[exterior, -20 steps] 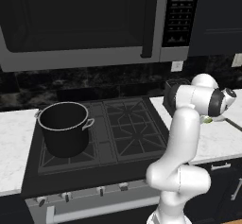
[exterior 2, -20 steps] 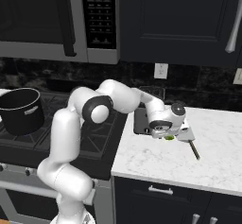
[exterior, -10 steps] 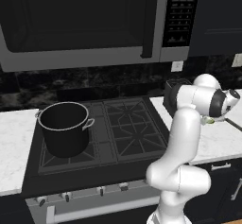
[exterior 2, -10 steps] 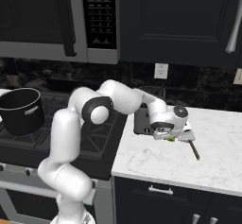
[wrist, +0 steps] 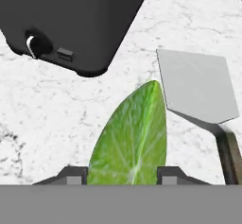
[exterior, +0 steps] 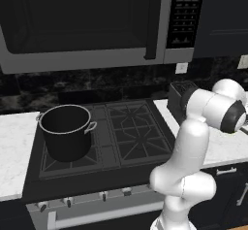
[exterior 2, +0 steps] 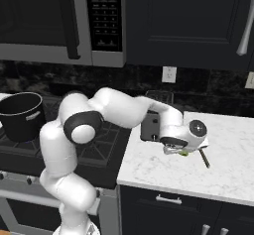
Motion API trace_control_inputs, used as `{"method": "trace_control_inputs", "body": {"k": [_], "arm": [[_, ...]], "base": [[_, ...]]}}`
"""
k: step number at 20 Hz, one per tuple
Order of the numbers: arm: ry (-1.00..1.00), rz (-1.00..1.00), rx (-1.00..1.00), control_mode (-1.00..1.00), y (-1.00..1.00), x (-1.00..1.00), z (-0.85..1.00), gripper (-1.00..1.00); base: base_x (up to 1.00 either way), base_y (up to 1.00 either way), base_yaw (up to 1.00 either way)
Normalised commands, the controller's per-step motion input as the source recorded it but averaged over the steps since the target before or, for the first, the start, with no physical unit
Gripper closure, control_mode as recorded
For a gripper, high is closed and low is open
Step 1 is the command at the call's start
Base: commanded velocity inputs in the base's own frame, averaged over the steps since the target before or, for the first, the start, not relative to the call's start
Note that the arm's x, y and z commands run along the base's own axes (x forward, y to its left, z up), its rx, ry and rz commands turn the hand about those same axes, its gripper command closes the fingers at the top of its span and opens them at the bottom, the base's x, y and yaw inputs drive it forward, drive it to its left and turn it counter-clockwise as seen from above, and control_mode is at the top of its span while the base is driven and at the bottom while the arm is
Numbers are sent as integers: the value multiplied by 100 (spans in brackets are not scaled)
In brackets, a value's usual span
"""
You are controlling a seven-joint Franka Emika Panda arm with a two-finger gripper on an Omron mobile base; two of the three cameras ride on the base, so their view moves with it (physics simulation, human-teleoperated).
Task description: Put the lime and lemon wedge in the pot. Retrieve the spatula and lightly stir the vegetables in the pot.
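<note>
At the far left of the right base view the black pot stands upright on the stove, on its left burner; in the left base view the same pot sits on the left grate, with the microwave hanging above. To the right of the stove runs the white marble desk. On it, near the stove edge, sits a dark box with the arm reaching across in front of it. Just right of the box the claw is down at the desk, and a bit of green lime shows beneath it. Farther right, the spatula lies flat on the desk, its thin dark handle pointing away from the claw. In the hand view the lime sits between the two fingertips, which press against its sides: the claw is clenched on the lime. The spatula's light-grey blade lies just beside the lime, to its right, and the dark box is at upper left.
</note>
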Motion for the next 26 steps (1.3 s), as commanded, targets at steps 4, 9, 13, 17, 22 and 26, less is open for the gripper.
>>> {"method": "trace_control_inputs", "body": {"k": [4, 9, 13, 17, 22, 26], "arm": [[-8, -2, 1, -100, 18, -95, 100, 100], [0, -1, 1, -100, 76, -69, 97, 100], [4, 0, 0, -100, 100, -29, 89, 100], [9, 0, 0, -100, 100, -8, 88, 100], [9, 3, 0, -100, 100, -9, 56, 100], [2, 6, 0, -100, 100, -23, 28, 100]], "base": [[0, 0, 0], [0, 0, 0], [0, 0, 0], [0, 0, 0], [0, 0, 0], [0, 0, 0]]}}
